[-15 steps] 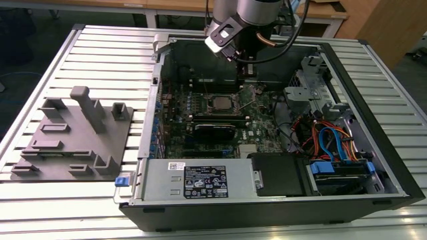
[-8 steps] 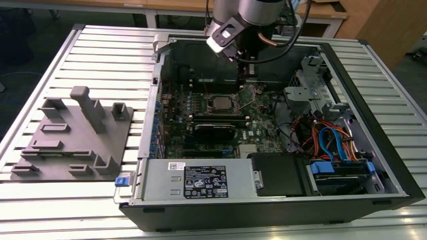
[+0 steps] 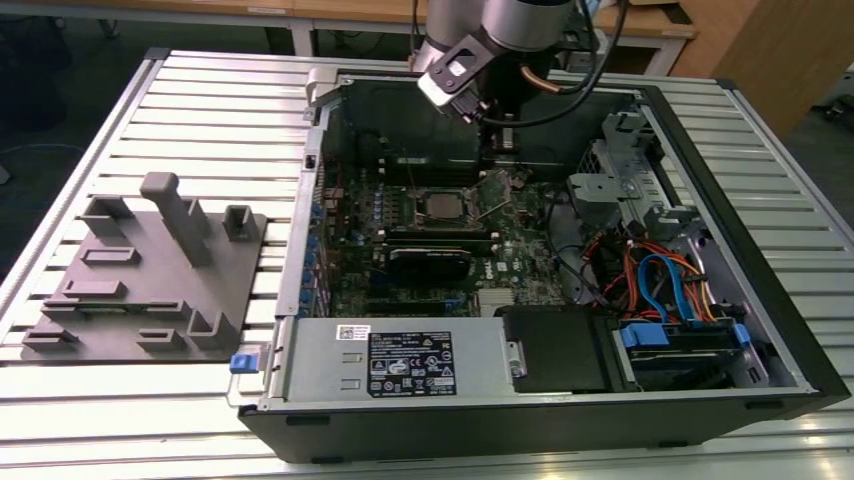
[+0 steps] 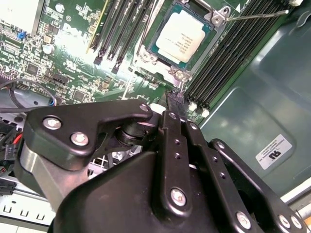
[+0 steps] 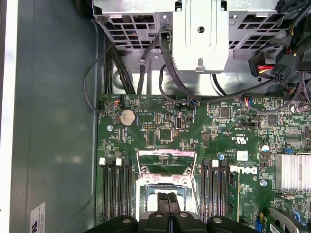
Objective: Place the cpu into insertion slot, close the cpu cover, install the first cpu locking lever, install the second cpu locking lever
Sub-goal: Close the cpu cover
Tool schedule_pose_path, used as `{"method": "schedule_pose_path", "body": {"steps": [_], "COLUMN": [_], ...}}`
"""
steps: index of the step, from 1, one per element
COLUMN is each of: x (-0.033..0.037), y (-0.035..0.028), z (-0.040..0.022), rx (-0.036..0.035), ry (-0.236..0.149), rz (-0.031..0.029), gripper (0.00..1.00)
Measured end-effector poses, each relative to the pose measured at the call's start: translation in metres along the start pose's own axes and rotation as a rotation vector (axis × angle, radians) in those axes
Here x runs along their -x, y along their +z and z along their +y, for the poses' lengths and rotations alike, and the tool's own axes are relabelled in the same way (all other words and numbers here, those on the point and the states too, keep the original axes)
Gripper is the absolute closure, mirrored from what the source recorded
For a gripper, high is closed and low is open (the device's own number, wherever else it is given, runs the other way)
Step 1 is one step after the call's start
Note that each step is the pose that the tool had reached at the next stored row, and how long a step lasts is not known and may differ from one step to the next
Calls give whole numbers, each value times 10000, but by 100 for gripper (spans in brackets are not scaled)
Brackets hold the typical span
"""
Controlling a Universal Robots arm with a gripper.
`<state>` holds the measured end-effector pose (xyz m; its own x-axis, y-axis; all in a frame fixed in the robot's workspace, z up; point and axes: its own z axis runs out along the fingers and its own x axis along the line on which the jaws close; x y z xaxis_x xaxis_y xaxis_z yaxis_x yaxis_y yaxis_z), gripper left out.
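**A:** The cpu [image 4: 181,36] is seen lying flat in the slot [image 4: 214,19], pale top up, with its green edge bare all round. The first step is judged done.

**B:** And the cover [image 5: 167,180]?

**A:** It appears to be raised off the chip, with board showing through its window, so it is not yet closed. A thin lever [image 4: 252,17] is seen standing free, its long axis running off the slot's corner alongside the memory slots [image 4: 228,58].

**B:** Where is the end effector [image 4: 174,99] placed?

**A:** Just beside the slot, tip aimed at its near corner. In the exterior view the slot is found towards the exterior view's left of it. The fingers [image 5: 164,204] are pressed together, and nothing is plainly held between them. A small metal piece sits right at the tip, and whether it is touched cannot be told.

**B:** Room?

**A:** It is tight. The slot is flanked by memory slots on both sides and the case [image 3: 747,200] walls rise around the board. The case itself is laid open on the slatted surface [image 3: 160,100].
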<state>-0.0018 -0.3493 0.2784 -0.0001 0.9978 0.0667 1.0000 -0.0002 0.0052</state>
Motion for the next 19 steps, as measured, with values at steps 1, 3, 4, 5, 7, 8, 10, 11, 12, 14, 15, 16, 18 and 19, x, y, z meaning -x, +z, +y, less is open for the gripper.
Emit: {"method": "schedule_pose_path", "body": {"steps": [1, 3, 4, 5, 7, 8, 10, 11, 12, 14, 15, 16, 18, 19], "x": [0, 0, 0, 0, 0, 0, 0, 0, 0, 0, 0, 0, 0, 1], "y": [0, 0, 0, 0, 0, 0, 0, 0, 0, 0, 0, 0, 0, 9], "z": [3, 6, 8, 11, 14, 17, 20, 22, 22, 25, 26, 27, 46, 49], "rx": [0, 0, 0, 0, 0, 0, 0, 0, 0, 0, 0, 0, 0, -1], "ry": [0, 1, 1, 0, 1, 0, 0, 0, 1, 0, 0, 1, 1, 0], "rz": [0, 0, 0, 0, 0, 0, 0, 0, 0, 0, 0, -1, 0, -9], "gripper": [89, 89, 89, 89, 89, 89, 89, 89, 89, 89, 89, 89, 89, 89]}}
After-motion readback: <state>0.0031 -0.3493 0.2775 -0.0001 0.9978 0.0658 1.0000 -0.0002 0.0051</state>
